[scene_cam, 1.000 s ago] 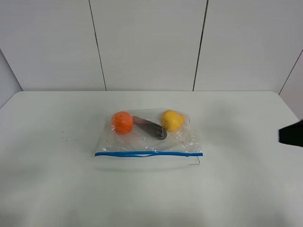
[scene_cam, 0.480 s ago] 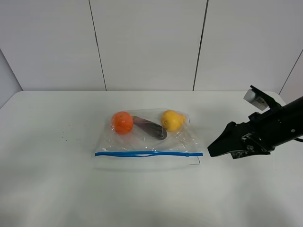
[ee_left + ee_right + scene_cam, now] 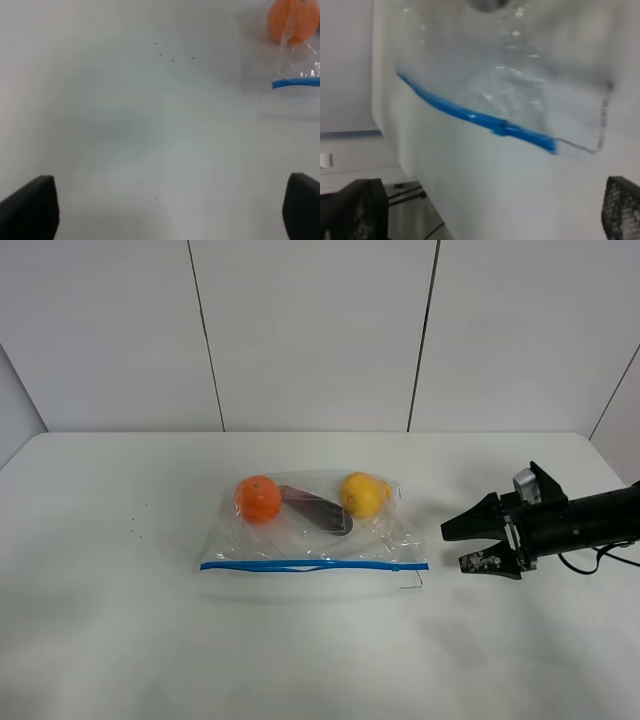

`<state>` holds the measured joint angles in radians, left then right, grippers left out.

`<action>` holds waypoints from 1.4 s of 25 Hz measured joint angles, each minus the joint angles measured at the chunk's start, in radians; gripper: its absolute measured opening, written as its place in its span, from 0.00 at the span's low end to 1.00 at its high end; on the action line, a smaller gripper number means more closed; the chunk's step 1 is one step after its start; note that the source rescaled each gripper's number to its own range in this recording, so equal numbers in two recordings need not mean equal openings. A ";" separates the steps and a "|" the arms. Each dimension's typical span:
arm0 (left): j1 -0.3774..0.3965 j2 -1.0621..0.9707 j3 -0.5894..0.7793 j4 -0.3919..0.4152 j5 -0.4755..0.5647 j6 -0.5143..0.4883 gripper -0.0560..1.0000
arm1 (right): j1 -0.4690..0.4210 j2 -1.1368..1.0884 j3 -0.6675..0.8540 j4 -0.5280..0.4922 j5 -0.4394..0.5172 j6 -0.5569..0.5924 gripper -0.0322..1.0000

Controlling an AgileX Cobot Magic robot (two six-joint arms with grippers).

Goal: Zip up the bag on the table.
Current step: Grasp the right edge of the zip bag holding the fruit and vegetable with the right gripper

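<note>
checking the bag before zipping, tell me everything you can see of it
The bag is clear, crinkly plastic, lying on the white table. A thin blue zip strip runs along its near long edge. Inside show an orange, a dark eggplant and a yellow fruit. Nothing grips it; the right tool hovers apart, open.

You look at what seems a robot test lab: a plain white table (image 3: 100, 640) fills the view, with smooth grey wall panels (image 3: 310, 330) at 12 o'clock.
</note>
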<state>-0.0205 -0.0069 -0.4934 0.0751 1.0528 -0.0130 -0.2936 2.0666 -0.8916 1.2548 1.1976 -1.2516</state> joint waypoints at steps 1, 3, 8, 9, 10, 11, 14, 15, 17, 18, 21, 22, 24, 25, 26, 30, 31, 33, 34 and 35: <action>0.000 0.000 0.000 0.000 0.000 0.000 1.00 | 0.000 0.031 -0.007 0.003 0.000 -0.001 1.00; 0.000 0.000 0.000 0.000 0.000 0.000 1.00 | 0.000 0.061 -0.018 0.013 0.000 -0.001 1.00; 0.000 0.000 0.000 0.000 0.000 0.000 1.00 | 0.000 0.064 -0.023 0.055 0.003 -0.021 1.00; 0.000 0.000 0.000 0.000 0.000 0.000 1.00 | 0.000 0.064 -0.023 0.060 0.004 -0.024 1.00; 0.000 0.000 0.000 0.000 0.000 0.000 1.00 | 0.000 0.064 -0.023 0.063 0.004 -0.026 1.00; 0.000 0.000 0.000 0.000 0.000 0.000 1.00 | 0.000 0.064 -0.023 0.064 0.005 -0.026 1.00; 0.000 0.000 0.000 0.000 0.000 0.000 1.00 | 0.015 0.064 -0.023 0.069 -0.026 -0.026 1.00; 0.000 0.000 0.000 0.000 0.000 0.000 1.00 | 0.024 0.064 -0.023 0.069 -0.037 -0.026 1.00; 0.000 0.000 0.000 0.000 0.000 0.000 1.00 | 0.056 0.064 -0.023 0.069 -0.058 -0.026 1.00; 0.000 0.000 0.000 0.000 0.000 0.000 1.00 | 0.069 0.064 -0.023 0.069 -0.070 -0.027 1.00; 0.000 0.000 0.000 0.000 0.000 0.000 1.00 | 0.103 0.064 -0.023 0.079 -0.088 -0.028 1.00; 0.000 0.000 0.000 0.000 0.000 0.000 1.00 | 0.108 0.064 -0.023 0.087 -0.093 -0.028 1.00; 0.000 0.000 0.000 0.000 0.000 0.000 1.00 | 0.110 0.064 -0.023 0.099 -0.094 -0.028 1.00; 0.000 0.000 0.000 0.000 0.000 0.000 1.00 | 0.110 0.064 -0.023 0.107 -0.096 -0.028 1.00; 0.000 0.000 0.000 0.000 0.000 0.000 1.00 | 0.110 0.064 -0.023 0.113 -0.097 -0.028 1.00; 0.000 0.000 0.000 0.000 0.000 0.000 1.00 | 0.110 0.064 -0.023 0.140 -0.101 -0.028 1.00; 0.000 0.000 0.000 0.000 0.000 0.000 1.00 | 0.110 0.064 -0.023 0.148 -0.103 -0.028 1.00; 0.000 0.000 0.000 0.000 0.000 0.000 1.00 | 0.110 0.064 -0.023 0.169 -0.103 -0.028 1.00; 0.000 0.000 0.000 0.000 0.000 0.000 1.00 | 0.110 0.064 -0.023 0.176 -0.103 -0.028 1.00; 0.000 0.000 0.000 0.000 0.000 0.000 1.00 | 0.110 0.064 -0.023 0.184 -0.103 -0.028 1.00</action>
<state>-0.0205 -0.0069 -0.4934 0.0751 1.0528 -0.0130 -0.1836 2.1304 -0.9145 1.4385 1.0951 -1.2794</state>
